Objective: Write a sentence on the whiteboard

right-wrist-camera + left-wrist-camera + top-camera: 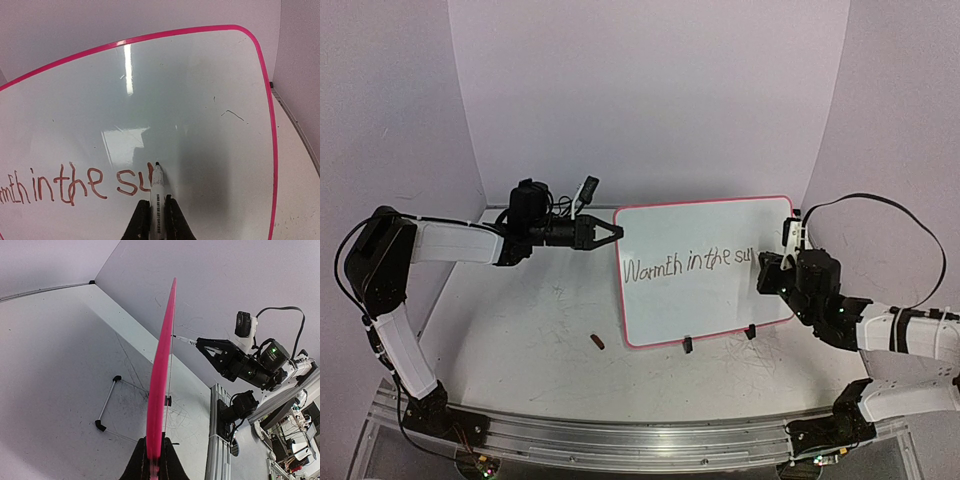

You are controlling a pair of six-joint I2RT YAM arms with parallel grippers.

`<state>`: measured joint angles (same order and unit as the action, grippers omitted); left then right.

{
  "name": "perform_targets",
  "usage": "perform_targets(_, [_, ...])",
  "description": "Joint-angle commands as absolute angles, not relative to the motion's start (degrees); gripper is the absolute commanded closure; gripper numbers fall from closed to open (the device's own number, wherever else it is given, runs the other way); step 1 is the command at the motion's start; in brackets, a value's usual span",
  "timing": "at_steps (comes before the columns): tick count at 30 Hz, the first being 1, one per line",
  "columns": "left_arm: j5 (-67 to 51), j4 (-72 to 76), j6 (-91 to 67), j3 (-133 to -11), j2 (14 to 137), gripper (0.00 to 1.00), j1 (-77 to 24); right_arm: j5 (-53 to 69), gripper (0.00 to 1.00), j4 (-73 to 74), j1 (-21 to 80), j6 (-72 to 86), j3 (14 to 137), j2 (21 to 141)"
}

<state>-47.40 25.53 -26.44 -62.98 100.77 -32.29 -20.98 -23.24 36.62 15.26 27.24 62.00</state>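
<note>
Whiteboard point(710, 305) stood upright on its two black clip feet point(688, 344), face toward the arm bases. Left gripper point(605, 233) was at the board's upper-left corner, fingers pinching the pink frame edge. Right gripper point(157, 210) sat in front of the board's right half, jaws clamped around a marker point(157, 182); its tip touched the surface just right of the last red letters. Text point(685, 262) read roughly "Warmth in the su", mid-word, so sentence judged unfinished. A small dark-red object point(598, 342), possibly a cap, lay on the table point(520, 330) just off the board's lower-left corner. Risks: tip pressure could rock the board backward on its feet if the left pinch slipped along the thin frame, and a tilted board would break contact or skew strokes. Marker could creep in the jaws, thinning the line. Oversized letters would crowd the board's right edge.
</note>
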Motion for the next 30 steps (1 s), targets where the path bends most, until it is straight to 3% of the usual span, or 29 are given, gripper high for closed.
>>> perform_targets(1, [-47.4,22.6,-24.6,-63.6,100.1,1.0,-34.3,-22.1,1.0,-23.2,36.3,16.2,29.1,62.2])
perform_targets(30, [-47.4,22.5,-24.5,-63.6,100.1,1.0,-34.3,-19.3,1.0,-15.9,36.3,20.4,26.4,60.4])
